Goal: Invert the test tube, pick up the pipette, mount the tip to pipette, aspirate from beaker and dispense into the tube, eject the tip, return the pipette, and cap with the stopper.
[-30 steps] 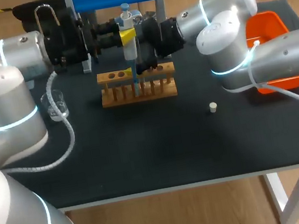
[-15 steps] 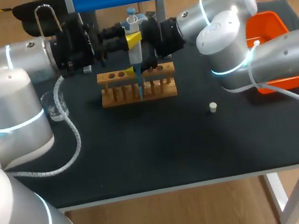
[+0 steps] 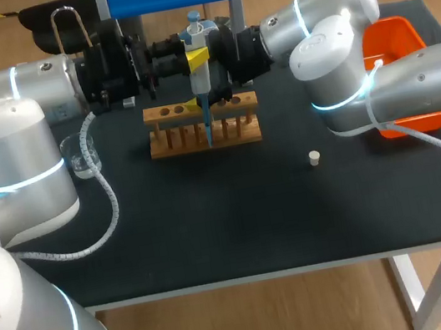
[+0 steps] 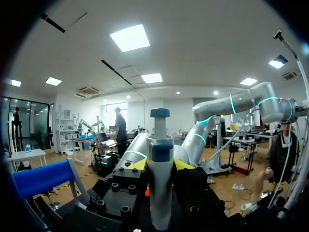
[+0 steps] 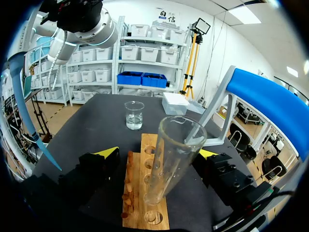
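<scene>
So the left hand (image 4: 161,166) is gripping the pipette (image 3: 195,50) from both sides, fingers pressing on its body. It's holding it upright over the wooden rack (image 3: 203,125) at the back of the worktop (image 3: 214,225). The right hand (image 5: 158,153) is coming in from the other side and is open around the test tube (image 5: 171,154). The tube is tilting, open end up, in the rack, and the fingers aren't touching the glass. In the right wrist view the pipette's thin blue tip (image 5: 41,145) is hanging off beside that hand, apart from the tube. The beaker (image 3: 83,154) with clear liquid is sitting beyond the rack's end on the left arm's side. The little stopper (image 3: 314,158) is lying on its own nearer the front, and an orange bin (image 3: 392,39) is sitting by the right arm.
</scene>
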You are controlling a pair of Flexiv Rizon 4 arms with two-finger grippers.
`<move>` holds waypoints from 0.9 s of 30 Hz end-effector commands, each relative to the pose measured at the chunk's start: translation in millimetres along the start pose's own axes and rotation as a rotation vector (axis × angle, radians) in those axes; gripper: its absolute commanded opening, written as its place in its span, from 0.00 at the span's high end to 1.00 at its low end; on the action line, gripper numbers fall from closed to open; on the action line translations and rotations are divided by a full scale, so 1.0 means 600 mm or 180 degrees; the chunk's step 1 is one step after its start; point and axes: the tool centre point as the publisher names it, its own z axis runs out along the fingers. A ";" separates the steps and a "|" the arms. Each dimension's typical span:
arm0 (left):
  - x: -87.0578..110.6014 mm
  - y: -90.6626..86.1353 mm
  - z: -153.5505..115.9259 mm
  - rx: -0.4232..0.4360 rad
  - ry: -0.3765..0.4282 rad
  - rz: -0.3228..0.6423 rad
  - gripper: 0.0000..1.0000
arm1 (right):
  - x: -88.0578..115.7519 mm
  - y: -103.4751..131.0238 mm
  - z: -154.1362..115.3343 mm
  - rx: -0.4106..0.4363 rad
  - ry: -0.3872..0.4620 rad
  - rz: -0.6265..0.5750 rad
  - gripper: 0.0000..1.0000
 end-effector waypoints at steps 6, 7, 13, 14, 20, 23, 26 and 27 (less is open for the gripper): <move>0.000 0.000 -0.001 0.0007 0.0002 0.0002 1.00 | 0.001 -0.010 -0.037 -0.0015 -0.0059 0.0048 0.00; 0.000 0.000 -0.001 0.0007 0.0002 0.0002 1.00 | 0.002 -0.011 -0.044 -0.0022 -0.0067 0.0061 0.00; 0.000 0.000 -0.001 0.0007 0.0002 0.0002 1.00 | 0.012 -0.019 -0.089 -0.0048 -0.0100 0.0086 0.00; 0.000 0.000 -0.001 0.0007 0.0002 0.0002 1.00 | 0.015 -0.020 -0.098 -0.0062 -0.0106 0.0087 0.00; 0.000 0.000 -0.001 0.0007 0.0002 0.0002 1.00 | 0.042 -0.028 -0.158 -0.0111 -0.0115 0.0103 0.00; 0.000 0.000 -0.001 0.0007 0.0002 0.0002 1.00 | 0.057 -0.027 -0.190 -0.0170 -0.0130 0.0101 0.00; 0.000 0.000 -0.001 0.0007 0.0002 0.0002 1.00 | 0.073 -0.020 -0.220 -0.0247 -0.0137 0.0088 0.00; 0.000 0.000 -0.001 0.0007 0.0002 0.0002 1.00 | 0.079 -0.017 -0.230 -0.0285 -0.0135 0.0067 0.00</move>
